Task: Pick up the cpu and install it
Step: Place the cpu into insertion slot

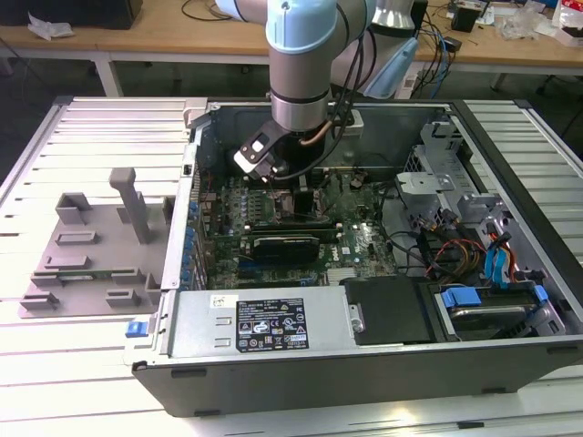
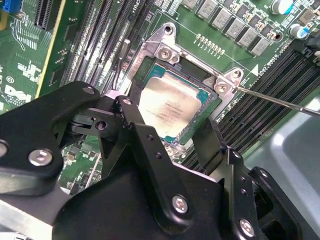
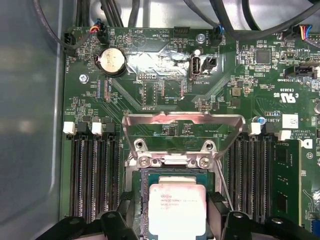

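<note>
The cpu (image 2: 169, 106) (image 3: 177, 211), a small square chip with a pale metal top, lies level in the motherboard socket (image 3: 172, 161) inside the computer case (image 1: 273, 364). My gripper (image 2: 169, 120) (image 3: 172, 207) (image 1: 296, 187) reaches down into the case directly over it. Its black fingers (image 2: 131, 107) stand outside two opposite edges of the chip, open. The socket's metal load plate (image 3: 182, 122) is swung up and open behind the chip. The thin retaining lever (image 2: 280, 102) sticks out to the side.
Dark memory slots (image 3: 95, 175) flank the socket on both sides. A grey fixture tray (image 1: 91, 255) with upright blocks rests on the slatted table at the exterior view's left. Cables and drive bays (image 1: 474, 255) fill the case at the exterior view's right.
</note>
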Robot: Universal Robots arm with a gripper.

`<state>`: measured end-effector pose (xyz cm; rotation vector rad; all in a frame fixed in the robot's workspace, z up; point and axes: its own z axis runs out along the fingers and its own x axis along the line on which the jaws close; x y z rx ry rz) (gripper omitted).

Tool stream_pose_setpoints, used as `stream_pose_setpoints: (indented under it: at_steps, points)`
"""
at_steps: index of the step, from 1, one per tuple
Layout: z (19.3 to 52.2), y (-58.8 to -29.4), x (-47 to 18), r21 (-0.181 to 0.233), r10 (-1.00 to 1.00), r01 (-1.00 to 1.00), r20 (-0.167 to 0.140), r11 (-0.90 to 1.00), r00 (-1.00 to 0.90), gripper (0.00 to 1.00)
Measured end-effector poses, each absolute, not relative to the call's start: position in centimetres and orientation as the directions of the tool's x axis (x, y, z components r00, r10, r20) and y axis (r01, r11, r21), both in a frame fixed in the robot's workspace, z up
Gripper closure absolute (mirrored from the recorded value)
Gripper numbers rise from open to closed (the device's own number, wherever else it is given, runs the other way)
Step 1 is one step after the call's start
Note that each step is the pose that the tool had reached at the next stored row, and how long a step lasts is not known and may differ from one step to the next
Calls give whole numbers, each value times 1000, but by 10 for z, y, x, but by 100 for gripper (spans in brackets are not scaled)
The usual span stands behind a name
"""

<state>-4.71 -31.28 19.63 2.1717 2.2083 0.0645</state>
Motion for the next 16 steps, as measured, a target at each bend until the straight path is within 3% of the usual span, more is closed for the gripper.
stream_pose_setpoints:
  at_steps: [16]
  points:
    - [197,-312,-47,60,1000,998,1,17,-17,32]
